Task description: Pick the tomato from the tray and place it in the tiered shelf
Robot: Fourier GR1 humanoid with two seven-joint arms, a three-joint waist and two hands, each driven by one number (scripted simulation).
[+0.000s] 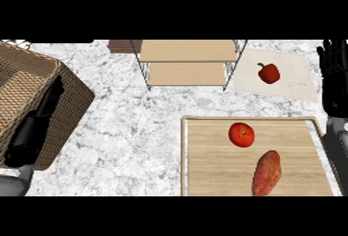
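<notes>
- Right hand (pixel 333 73) at the view's right edge, about 3 o'clock of centre: fingers (pixel 332 54) straight, pointing up, holding nothing; resting, not reaching.
- Left hand (pixel 37 124) at about 9 o'clock, dark, lying over the wicker basket (pixel 68 92); finger state cannot be told from this view.
- Tomato (pixel 242 134) on the wooden tray (pixel 204 175), in the tray's upper half, touching neither hand.
- Key relation: tomato at roughly 7–8 o'clock from the right fingers, near; well apart from the left hand, at about 3 o'clock from it. Judged: right hand the nearer one, the natural choice for the pick.
- Tomato's long axis: close to round, slightly taller than wide, running 12 to 6 o'clock; no strong preferred approach direction, by judgement.
- Sweet potato (pixel 266 173) at 5 o'clock of the tomato, just beside it but apart, long axis near 12–6 with a slight tilt toward 1 o'clock.
- Tiered shelf (pixel 187 57) at about 11 o'clock of the tomato, both wooden tiers bare.
- Red pepper (pixel 269 73) on a pale mat (pixel 299 78) at 12–1 o'clock of the tomato, just right of the shelf.
- Count: tomato 1, sweet potato 1, pepper 1, tray 1, shelf 1 with 2 visible tiers, basket 1, mat 1, hands 2.
- Stage, judged: pick not yet begun.
</notes>
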